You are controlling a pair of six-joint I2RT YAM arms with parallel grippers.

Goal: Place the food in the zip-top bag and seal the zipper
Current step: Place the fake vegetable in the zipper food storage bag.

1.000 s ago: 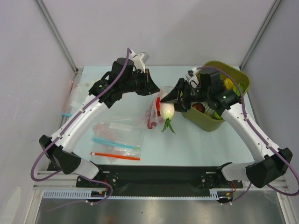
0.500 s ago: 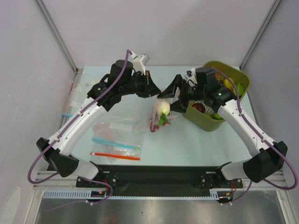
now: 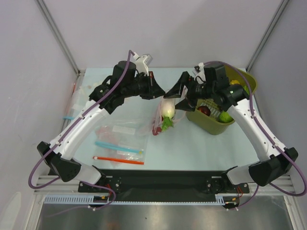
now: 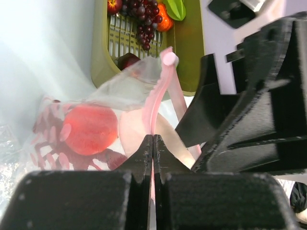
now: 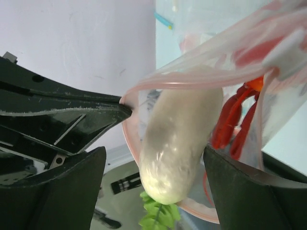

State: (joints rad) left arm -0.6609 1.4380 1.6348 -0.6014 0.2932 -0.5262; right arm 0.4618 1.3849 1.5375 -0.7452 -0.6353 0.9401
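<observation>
Nearest the arm bases, flat clear bags [image 3: 120,143] with blue and orange-red strips lie on the pale table [image 3: 201,148], left of centre. Beyond them, mid-table, the left gripper [image 4: 153,139] has its jaws pressed together on the zipper [image 4: 160,91], a thin, pale pink, translucent strip, holding up the mouth of the zip-top bag [image 4: 127,88]. The bag is crinkly and clear. A round red tomato [image 4: 91,129] and a red lobster [image 5: 235,120] show through it. A smooth white radish [image 5: 180,139] lies inside the pink loop of the mouth, its green top poking out. The right gripper [image 3: 178,96] has its jaws apart, one on each side of the radish, not touching it. Farthest right, an olive-green basket [image 3: 211,128] holds toy fruit [image 4: 144,21].
</observation>
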